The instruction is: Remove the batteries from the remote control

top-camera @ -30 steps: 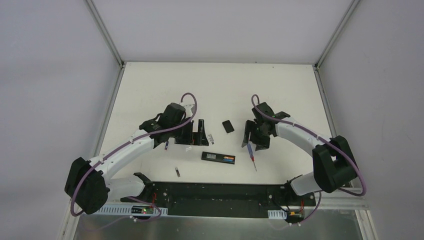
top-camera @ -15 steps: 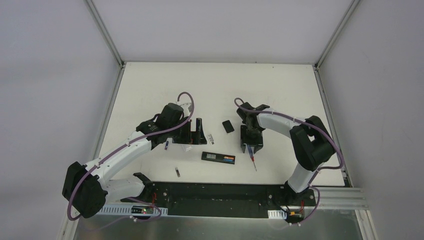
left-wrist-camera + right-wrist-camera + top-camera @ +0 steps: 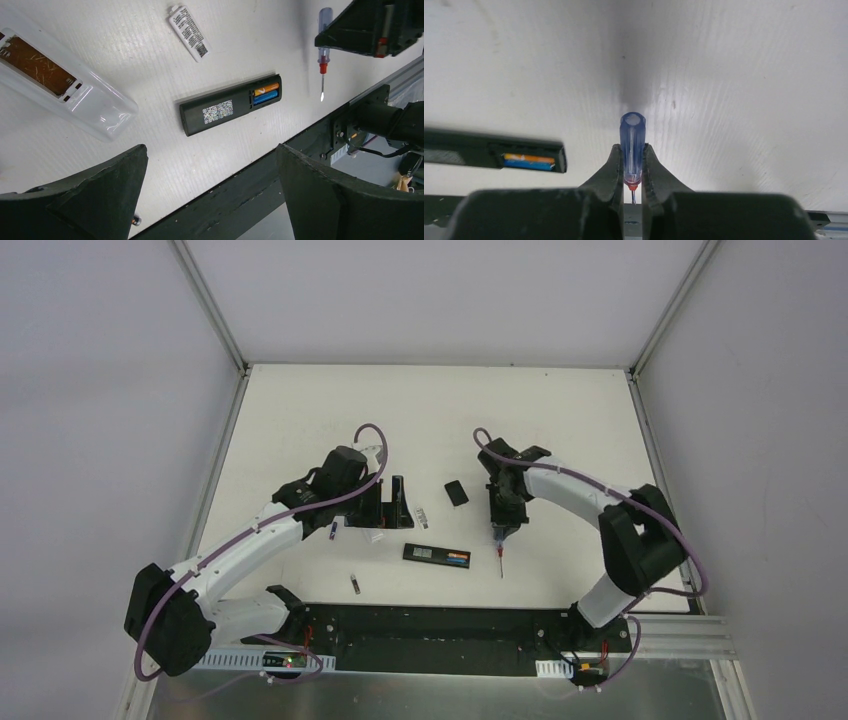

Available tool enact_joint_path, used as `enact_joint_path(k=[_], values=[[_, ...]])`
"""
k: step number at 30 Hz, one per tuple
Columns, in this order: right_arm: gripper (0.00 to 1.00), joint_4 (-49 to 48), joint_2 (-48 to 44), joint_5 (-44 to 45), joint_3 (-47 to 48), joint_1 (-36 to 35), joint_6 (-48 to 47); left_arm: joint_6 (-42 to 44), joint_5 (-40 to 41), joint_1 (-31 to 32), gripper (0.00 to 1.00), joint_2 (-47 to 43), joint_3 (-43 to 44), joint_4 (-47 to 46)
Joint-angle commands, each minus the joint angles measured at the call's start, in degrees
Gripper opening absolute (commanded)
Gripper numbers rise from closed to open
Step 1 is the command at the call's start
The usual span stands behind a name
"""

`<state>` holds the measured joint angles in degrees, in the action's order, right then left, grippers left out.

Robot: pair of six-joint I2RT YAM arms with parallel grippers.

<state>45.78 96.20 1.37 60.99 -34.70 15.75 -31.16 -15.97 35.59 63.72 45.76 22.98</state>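
batteries (image 3: 265,93), one orange and one blue, sit side by side in the uncovered right end of the remote (image 3: 220,107), near the table's (image 3: 560,420) front edge, so both are left to pull. their long axes follow the remote's, running left to right. my right gripper (image 3: 632,172) pinches the screwdriver (image 3: 632,140); my left gripper (image 3: 211,150) gapes wide, empty.

The black remote control (image 3: 227,107) lay flat with its back side up, a white code label at mid-body and the compartment at one end uncovered. Two batteries (image 3: 265,93), one orange and one blue, sat side by side inside it, lengthwise. Another small dark cell (image 3: 354,583) lay loose, well apart from the remote.
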Motion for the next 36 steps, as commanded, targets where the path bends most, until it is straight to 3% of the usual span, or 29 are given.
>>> enact_joint_path(k=[1,7,14,21,24,36], values=[[0.0,-0.18,-13.01,-0.07,1.23,0.21,2.71,-1.93,-1.65,0.0,0.99,0.6,1.3,-2.23],[0.0,-10.83,-27.63,-4.34,-4.93,0.19,18.19,-3.53,-7.65,0.13,0.99,2.08,0.92,-8.96],[0.0,-23.4,-34.56,-6.2,-14.41,-0.78,34.64,-3.18,-14.03,6.28,0.92,6.15,3.06,-16.2],[0.0,-24.87,-37.02,-4.18,-16.29,-1.47,38.46,-3.83,-17.8,11.04,0.79,13.07,4.89,-21.3],[0.0,-24.22,-36.77,-4.15,-15.88,-1.43,38.84,-4.19,-19.66,11.84,0.67,15.64,5.56,-24.52],[0.0,-24.81,-35.57,-7.99,-14.88,-1.5,38.44,-3.11,-24.53,12.5,0.32,22.12,9.33,-26.15]])
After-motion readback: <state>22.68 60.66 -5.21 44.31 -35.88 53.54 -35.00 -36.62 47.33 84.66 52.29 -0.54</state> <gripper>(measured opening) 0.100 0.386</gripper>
